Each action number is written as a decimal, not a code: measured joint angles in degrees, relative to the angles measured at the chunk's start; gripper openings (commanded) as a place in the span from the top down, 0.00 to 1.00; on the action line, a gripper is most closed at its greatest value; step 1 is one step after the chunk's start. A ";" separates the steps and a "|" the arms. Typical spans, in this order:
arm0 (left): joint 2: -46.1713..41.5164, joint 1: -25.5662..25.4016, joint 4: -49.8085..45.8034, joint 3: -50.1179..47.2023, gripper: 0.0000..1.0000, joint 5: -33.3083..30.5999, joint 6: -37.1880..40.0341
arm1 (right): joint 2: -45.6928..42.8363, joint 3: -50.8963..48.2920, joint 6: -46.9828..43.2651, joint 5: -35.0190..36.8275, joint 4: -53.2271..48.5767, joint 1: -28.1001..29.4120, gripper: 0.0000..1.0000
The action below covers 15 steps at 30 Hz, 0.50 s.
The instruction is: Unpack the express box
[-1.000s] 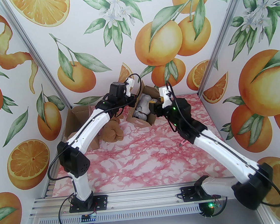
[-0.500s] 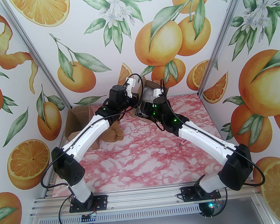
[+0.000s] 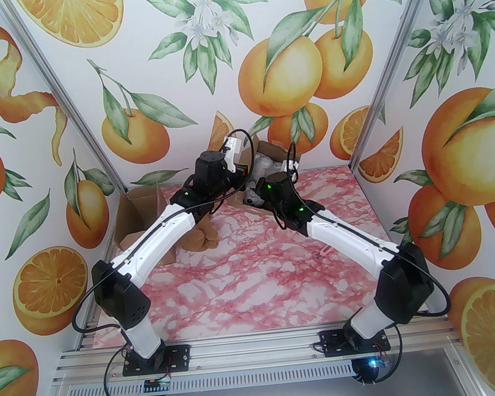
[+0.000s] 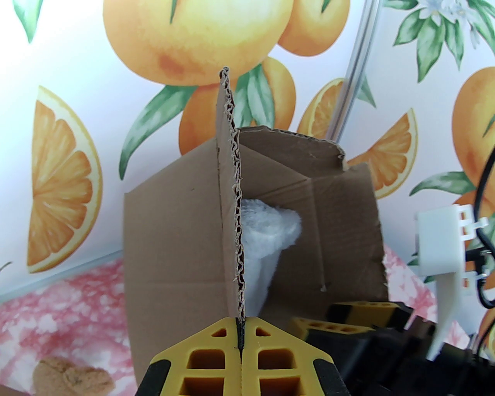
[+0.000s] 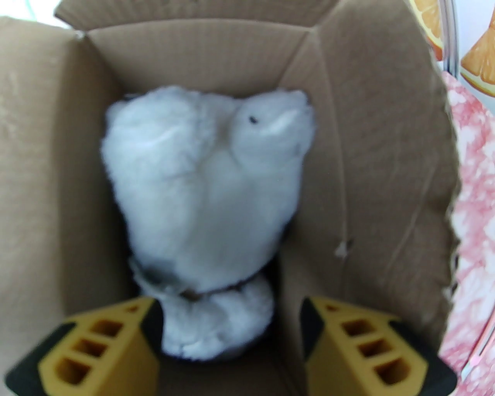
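Observation:
The express box (image 3: 275, 152) is brown cardboard and stands at the back of the table with its mouth turned toward the arms. My left gripper (image 4: 239, 342) is shut on the edge of the box's left flap (image 4: 230, 201). Inside the box lies a white plush toy (image 5: 205, 185), also seen past the flap (image 4: 270, 228). My right gripper (image 5: 230, 313) is open at the box's mouth, its yellow fingers (image 5: 340, 340) on either side of the toy's lower end and not closed on it. Its wrist (image 3: 274, 185) hides the box's front from above.
A second open cardboard box (image 3: 137, 213) lies at the back left. A brown plush toy (image 3: 201, 237) rests on the pink marbled table (image 3: 261, 287) just under my left arm. Printed walls close in the back and both sides.
My right gripper has swung round in front of the box, reached into its mouth and opened wider. The box has shifted back toward the wall, my left gripper still clamping its flap.

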 measured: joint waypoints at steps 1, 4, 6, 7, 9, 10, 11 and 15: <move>0.00 -0.04 0.04 -0.07 1.00 0.13 -0.26 | 0.20 0.00 0.00 0.00 0.44 -0.20 0.35; 0.00 -0.11 0.07 -0.17 1.00 0.39 -0.66 | 0.72 0.00 0.04 -0.17 2.82 -0.79 0.35; 0.00 -0.11 0.07 -0.20 1.00 0.68 -1.18 | 0.94 0.00 0.04 -0.48 4.26 -0.87 0.35; 0.00 -0.11 0.07 -0.20 1.00 0.79 -1.46 | 1.07 0.00 0.04 -0.70 5.03 -0.87 0.35; 0.00 -0.11 0.09 -0.20 1.00 1.03 -1.79 | 1.29 0.00 0.07 -1.16 6.08 -0.87 0.35; 0.00 -0.11 0.09 -0.20 1.00 1.11 -1.92 | 1.44 0.00 0.24 -1.33 6.34 -0.87 0.35; 0.00 -0.11 0.09 -0.20 1.00 1.22 -2.16 | 1.57 0.00 0.28 -1.38 6.34 -0.87 0.34; 0.09 -0.11 0.04 -0.20 1.00 1.70 -3.45 | 1.97 0.00 0.44 -1.46 6.23 -0.87 0.32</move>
